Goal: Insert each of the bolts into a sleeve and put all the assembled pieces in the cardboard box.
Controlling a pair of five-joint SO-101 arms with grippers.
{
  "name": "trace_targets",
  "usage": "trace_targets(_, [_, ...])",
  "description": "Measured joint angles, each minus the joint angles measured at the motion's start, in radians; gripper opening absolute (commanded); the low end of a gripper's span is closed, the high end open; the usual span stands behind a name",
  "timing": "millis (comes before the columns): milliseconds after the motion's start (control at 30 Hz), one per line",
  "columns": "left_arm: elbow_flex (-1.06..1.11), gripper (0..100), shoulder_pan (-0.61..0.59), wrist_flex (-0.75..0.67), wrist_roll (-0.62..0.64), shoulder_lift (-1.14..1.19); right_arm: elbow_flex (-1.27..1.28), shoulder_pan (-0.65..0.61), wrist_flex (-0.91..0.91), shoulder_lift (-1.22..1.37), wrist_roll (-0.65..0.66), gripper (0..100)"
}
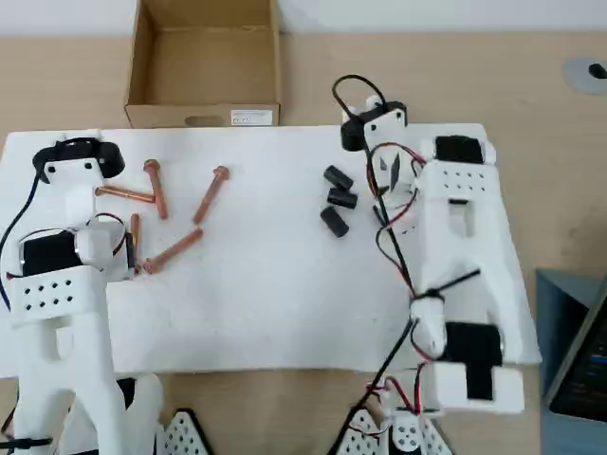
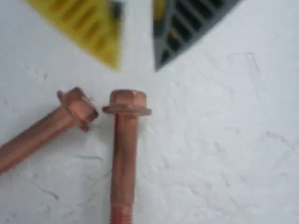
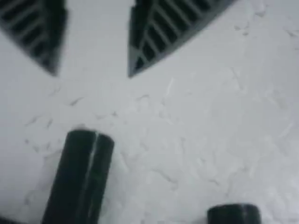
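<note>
Hovering with jaws spread over the mat [image 1: 266,303], the left gripper [image 2: 135,42] faces two bolts [image 2: 124,154] lying flat, heads toward it, shanks trailing away, while the right gripper [image 3: 93,46], likewise spread, stands by the sleeves [image 1: 341,198]; farthest, the box [image 1: 180,116] sits mouth-up just beyond the mat.

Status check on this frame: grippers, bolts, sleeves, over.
Left gripper open by bolts. Right gripper open by sleeves. No bolt sleeved; cardboard box holds none. Nothing blocking.
</note>
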Motion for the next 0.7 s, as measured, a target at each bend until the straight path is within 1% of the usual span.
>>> trace_targets(100, [0.0, 12, 0.0, 0.0, 0.0, 0.0, -0.054, -0.018, 0.0, 0.068, 0.011, 14.5])
trace_targets(433, [0.0, 12, 0.0, 0.0, 0.0, 0.0, -0.244, -0.02, -0.002, 0.324, 0.012, 14.3])
trace_targets(700, [0.0, 12, 0.0, 0.0, 0.0, 0.0, -0.275, -0.032, -0.017, 0.405, 0.012, 14.3])
